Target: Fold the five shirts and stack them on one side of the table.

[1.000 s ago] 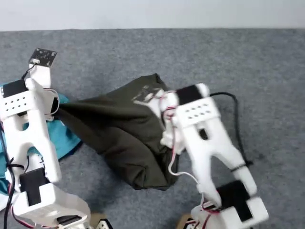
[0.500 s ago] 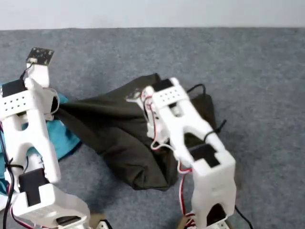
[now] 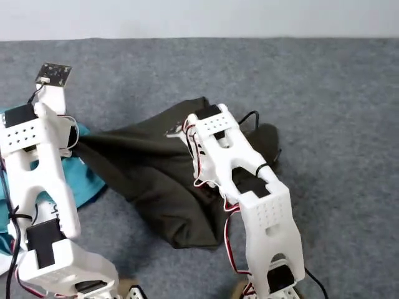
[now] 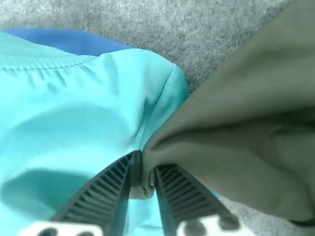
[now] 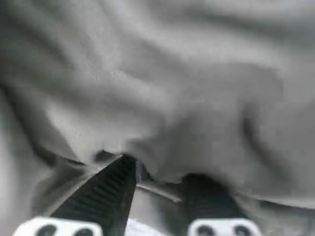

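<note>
The table is covered with a grey, carpet-like surface (image 3: 324, 93), and a white wall (image 3: 199, 18) stands just behind its far edge. To the right of the arms the grey runs broad up to the picture's border, and a wide strip of it also lies between the cloth and the wall.

The olive shirt (image 3: 149, 174) lies bunched in the middle of the table, with a thick rolled fold on its near side. One corner is stretched out to the left, over the teal shirt (image 3: 87, 180), which lies flat at the table's left border, partly under the left arm (image 3: 37, 162). The right arm (image 3: 243, 180) leans over the olive heap and covers its right part.

From above, the arms hide both grippers' fingertips, but the wrist views give more. The left gripper (image 4: 142, 172) is pinching a folded edge of the olive shirt, just above the teal cloth. A blue cloth (image 4: 74, 42) shows beyond the teal one, next to bare grey. The right gripper (image 5: 163, 173) is pushed into the olive folds with its two fingers standing apart; whether cloth lies between them I cannot tell.
</note>
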`<state>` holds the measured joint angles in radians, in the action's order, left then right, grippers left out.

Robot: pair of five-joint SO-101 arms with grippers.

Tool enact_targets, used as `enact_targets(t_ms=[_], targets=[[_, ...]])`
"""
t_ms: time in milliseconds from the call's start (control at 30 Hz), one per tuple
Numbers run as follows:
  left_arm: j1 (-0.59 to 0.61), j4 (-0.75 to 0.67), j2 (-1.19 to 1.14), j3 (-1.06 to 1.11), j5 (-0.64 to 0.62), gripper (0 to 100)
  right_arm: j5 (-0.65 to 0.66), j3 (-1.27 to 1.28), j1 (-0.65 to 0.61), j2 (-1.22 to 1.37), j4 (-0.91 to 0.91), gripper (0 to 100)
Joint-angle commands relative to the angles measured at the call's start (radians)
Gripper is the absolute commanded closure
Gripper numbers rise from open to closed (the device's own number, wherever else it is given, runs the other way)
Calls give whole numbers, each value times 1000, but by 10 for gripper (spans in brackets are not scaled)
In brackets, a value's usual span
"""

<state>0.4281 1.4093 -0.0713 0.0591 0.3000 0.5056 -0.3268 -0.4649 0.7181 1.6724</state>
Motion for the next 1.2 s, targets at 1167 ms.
enact_targets(t_ms=[1167], targets=[[-55, 81, 238, -19, -8, 995, 227, -806, 237, 1, -77, 798]])
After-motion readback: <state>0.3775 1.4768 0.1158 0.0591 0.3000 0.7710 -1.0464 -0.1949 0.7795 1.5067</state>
